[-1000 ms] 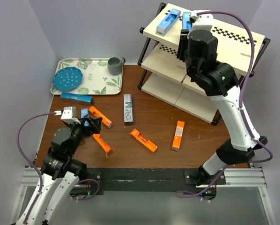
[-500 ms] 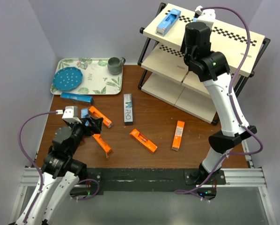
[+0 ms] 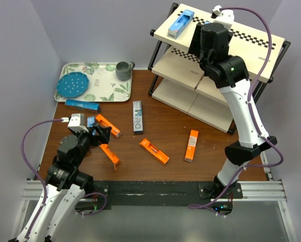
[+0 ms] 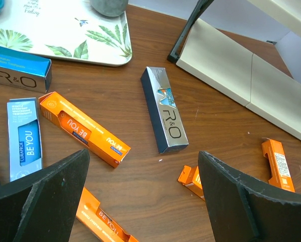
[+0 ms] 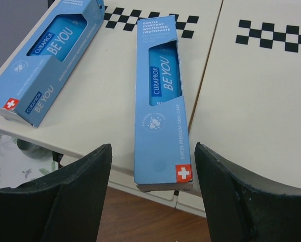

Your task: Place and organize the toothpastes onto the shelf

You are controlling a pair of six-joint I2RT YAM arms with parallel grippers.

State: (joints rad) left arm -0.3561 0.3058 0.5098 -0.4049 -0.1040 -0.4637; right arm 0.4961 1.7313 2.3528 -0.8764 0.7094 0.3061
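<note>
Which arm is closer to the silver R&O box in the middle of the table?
Left. The left arm hangs low just beside the silver R&O box; the right arm is up at the shelf, at its top board, well away.

The overhead camera looks down on the whole counter (image 3: 165, 126) and shelf (image 3: 163, 29). The left wrist camera views the counter low and close; the right wrist camera, the shelf's top board.

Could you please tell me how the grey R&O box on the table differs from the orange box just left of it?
The grey R&O box is silver-grey; the orange box bright orange. The grey box reads R&O, the orange box BE YOU. The grey box lies square to the table, the orange box diagonally. Both lie flat, off the shelf.
</note>
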